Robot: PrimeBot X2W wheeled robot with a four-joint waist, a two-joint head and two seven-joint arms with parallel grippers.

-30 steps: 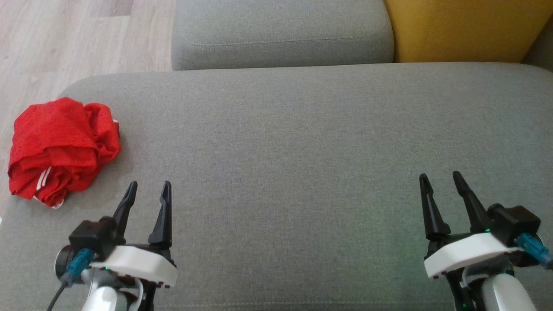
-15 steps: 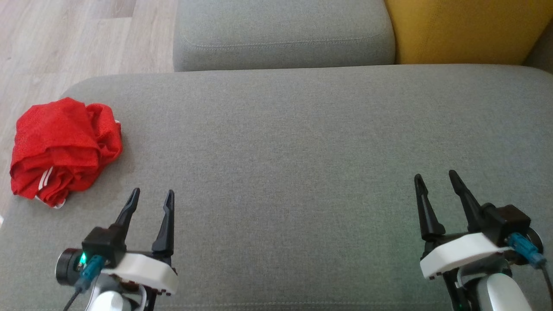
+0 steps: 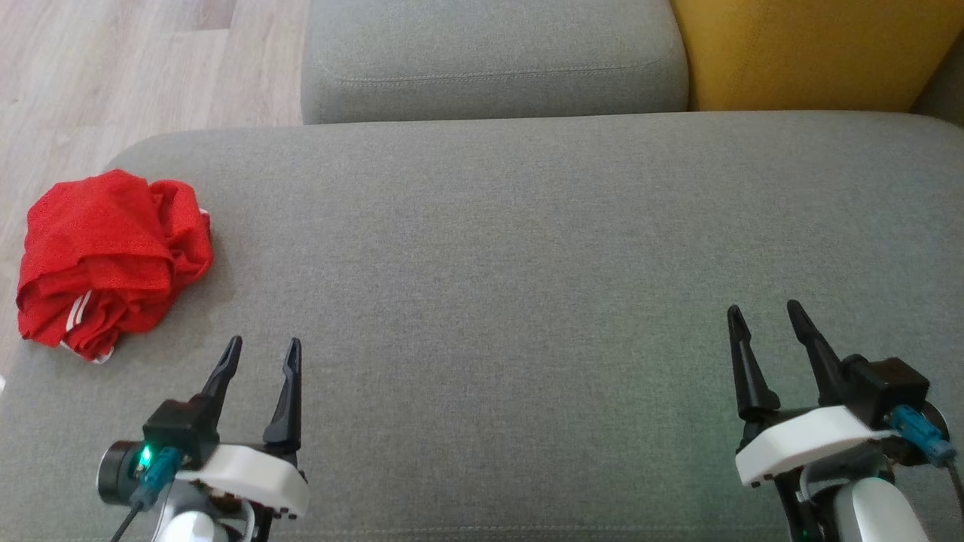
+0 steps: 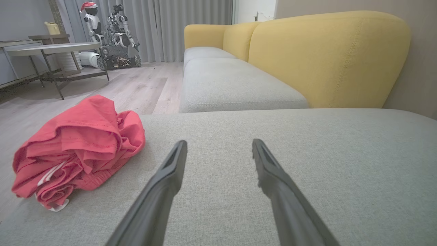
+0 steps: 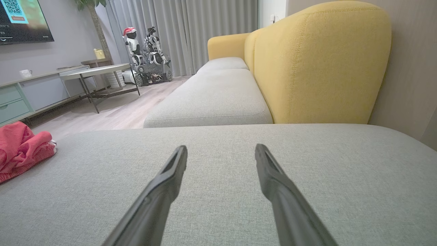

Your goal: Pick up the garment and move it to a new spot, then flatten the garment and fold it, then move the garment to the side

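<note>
Red mesh garment [image 3: 113,260] with white trim: crumpled in a heap, lying at the left end of the wide grey fabric seat cushion [image 3: 527,248], close to its edge. Left gripper [image 3: 263,342], two long dark fingers: near the heap on the robot's side, clear of the cloth; fingers spread wide, holding nothing. Right gripper [image 3: 763,307], same build: well apart, over the cushion's right end; fingers spread wide, likewise holding nothing. Beyond: second grey seat cushion [image 3: 489,68], mustard-yellow upholstered backrest [image 3: 813,53], pale wood-plank floor [image 3: 113,75]. Farther off, in the left wrist view: grey table [image 4: 51,48] on thin dark legs.
</note>
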